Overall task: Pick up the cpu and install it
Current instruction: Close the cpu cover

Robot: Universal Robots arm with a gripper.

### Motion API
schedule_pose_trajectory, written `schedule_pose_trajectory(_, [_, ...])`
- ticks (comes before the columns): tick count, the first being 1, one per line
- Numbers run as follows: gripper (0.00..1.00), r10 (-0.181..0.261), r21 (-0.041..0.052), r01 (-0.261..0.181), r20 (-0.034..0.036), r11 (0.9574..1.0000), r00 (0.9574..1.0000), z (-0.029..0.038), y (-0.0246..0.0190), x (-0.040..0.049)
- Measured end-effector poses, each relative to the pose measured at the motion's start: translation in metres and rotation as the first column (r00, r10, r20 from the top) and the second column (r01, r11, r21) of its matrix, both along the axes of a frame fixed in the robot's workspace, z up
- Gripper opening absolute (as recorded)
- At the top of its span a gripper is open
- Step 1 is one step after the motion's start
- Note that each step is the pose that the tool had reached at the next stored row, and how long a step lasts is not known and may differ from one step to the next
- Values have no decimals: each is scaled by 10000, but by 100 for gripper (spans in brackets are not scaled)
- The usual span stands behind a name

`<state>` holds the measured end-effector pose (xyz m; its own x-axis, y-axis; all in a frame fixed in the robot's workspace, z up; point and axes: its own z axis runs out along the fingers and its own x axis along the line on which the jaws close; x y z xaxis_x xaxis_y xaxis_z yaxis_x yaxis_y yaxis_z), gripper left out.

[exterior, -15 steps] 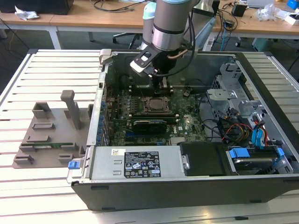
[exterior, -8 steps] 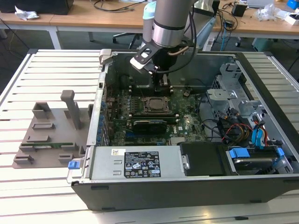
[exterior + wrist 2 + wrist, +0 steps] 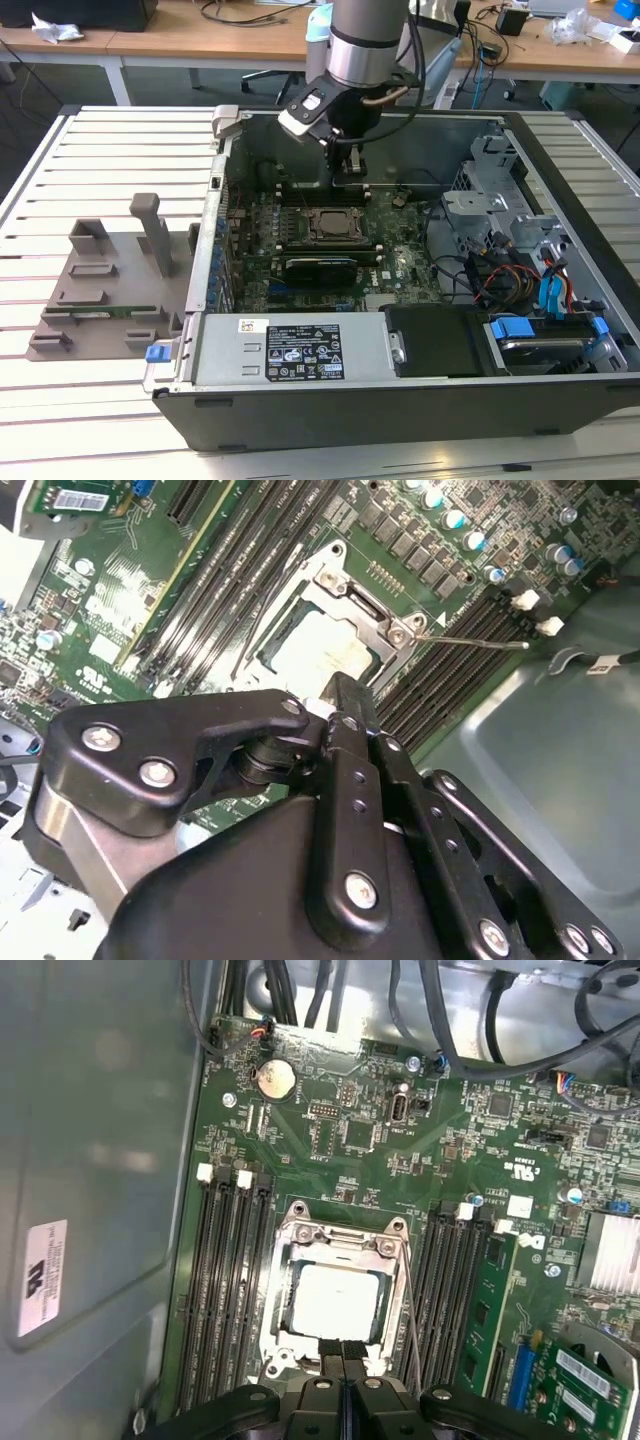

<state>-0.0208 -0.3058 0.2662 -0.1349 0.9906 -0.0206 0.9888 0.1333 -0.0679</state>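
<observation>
Silver-grey and flat, the cpu (image 3: 335,1300) sat down inside the metal socket frame (image 3: 340,1232) on the green motherboard (image 3: 350,1150), with black memory slots (image 3: 232,1280) running along both sides. The gripper (image 3: 343,1350) hung right over the near edge of that frame, inside the open computer case (image 3: 400,425). Its fingers (image 3: 345,705) were pinched together with nothing between them. From the exterior view it looked clear of the chip, not touching it.

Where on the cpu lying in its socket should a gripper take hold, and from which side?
Probably by two opposite edges of the cpu, coming straight down from above: it lies flat, top face up, in the socket, whose rim sits close around it.
</observation>
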Motion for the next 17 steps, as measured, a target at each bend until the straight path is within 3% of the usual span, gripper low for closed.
schedule_pose_trajectory(7, [11,0,0,0,0,10000,10000,156,0,0])
schedule_pose_trajectory(15, [11,0,-1,0,0,10000,10000,280,0,0])
schedule_pose_trajectory(17, [11,0,0,0,-1,10000,10000,355,0,0])
